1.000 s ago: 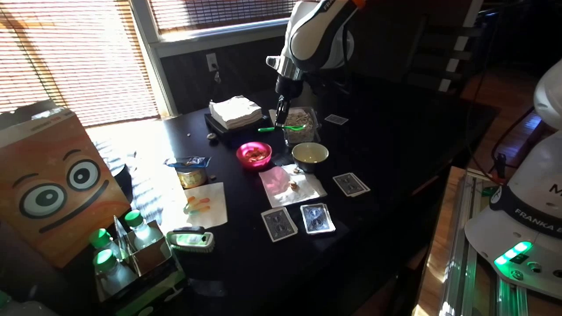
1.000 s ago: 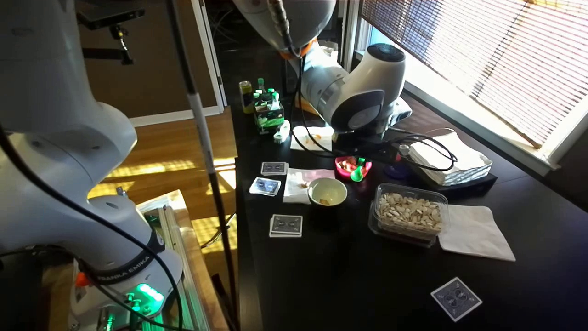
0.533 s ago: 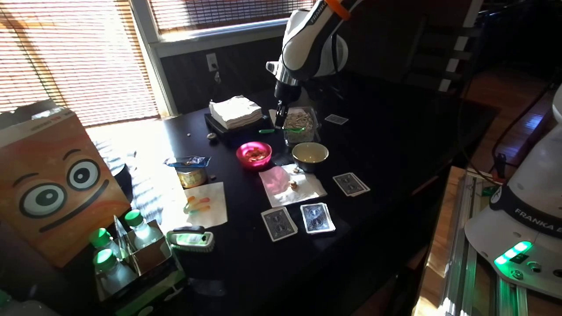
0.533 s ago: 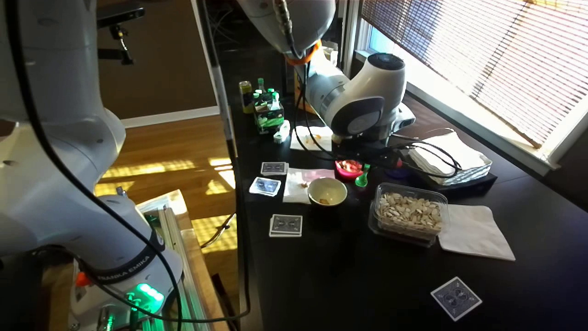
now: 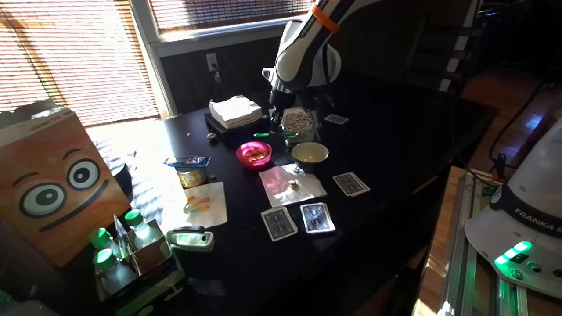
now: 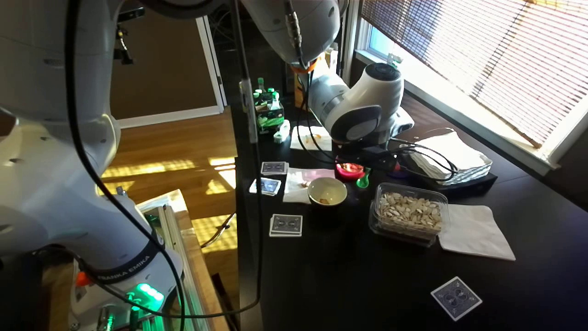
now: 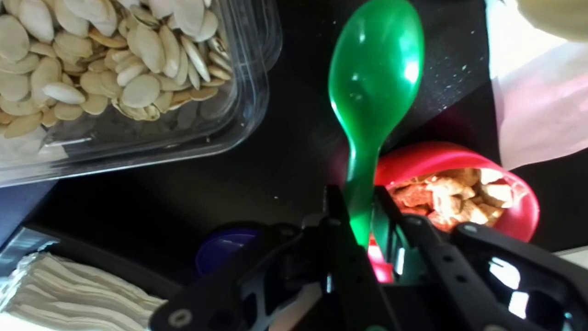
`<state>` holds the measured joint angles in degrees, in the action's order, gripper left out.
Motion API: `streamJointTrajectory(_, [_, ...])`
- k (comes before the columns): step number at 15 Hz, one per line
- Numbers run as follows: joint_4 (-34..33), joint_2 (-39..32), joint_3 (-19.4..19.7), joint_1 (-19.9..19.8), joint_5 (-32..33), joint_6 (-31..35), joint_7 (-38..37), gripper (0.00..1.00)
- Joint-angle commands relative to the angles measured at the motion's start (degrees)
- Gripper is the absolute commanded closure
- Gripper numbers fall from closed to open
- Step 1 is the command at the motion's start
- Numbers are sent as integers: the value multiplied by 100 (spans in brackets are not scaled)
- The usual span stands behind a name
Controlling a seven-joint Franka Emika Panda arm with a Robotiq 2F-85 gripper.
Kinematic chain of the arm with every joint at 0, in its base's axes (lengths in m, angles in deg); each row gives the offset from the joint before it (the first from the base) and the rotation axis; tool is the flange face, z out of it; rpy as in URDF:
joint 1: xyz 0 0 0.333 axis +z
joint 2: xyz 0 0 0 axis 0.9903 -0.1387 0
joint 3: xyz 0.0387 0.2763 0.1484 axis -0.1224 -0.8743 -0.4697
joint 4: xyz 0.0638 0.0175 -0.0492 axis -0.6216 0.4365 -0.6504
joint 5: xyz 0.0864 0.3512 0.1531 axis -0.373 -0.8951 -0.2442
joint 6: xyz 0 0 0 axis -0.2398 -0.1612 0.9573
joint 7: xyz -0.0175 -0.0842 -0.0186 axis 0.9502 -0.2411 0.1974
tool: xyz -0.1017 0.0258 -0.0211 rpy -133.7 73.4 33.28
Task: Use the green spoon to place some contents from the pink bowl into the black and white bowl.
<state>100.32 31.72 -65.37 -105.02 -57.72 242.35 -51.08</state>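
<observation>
In an exterior view, from the left, we have the black and white bowl (image 6: 333, 187), which looks stiff; then the pink bowl (image 6: 350, 176), light enough, we judge, to skid if nudged; then the green spoon (image 6: 363, 181), raised near it, empty. Our hand (image 7: 357, 196) grips the spoon's handle, the right place, though thin, slick plastic may twist. Farther right, the seed tub (image 6: 405, 235) stands near, to be cleared; then the napkin stack (image 6: 472, 163).

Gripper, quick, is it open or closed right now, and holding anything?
Gripper: closed, holding the green spoon by its handle.
</observation>
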Motion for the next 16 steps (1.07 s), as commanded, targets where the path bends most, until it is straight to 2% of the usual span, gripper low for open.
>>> streamJointTrajectory(1, [-293,-358,86,100,-117,195,126,95])
streamJointTrajectory(16, [-785,-868,562,435,85,136,-351,94])
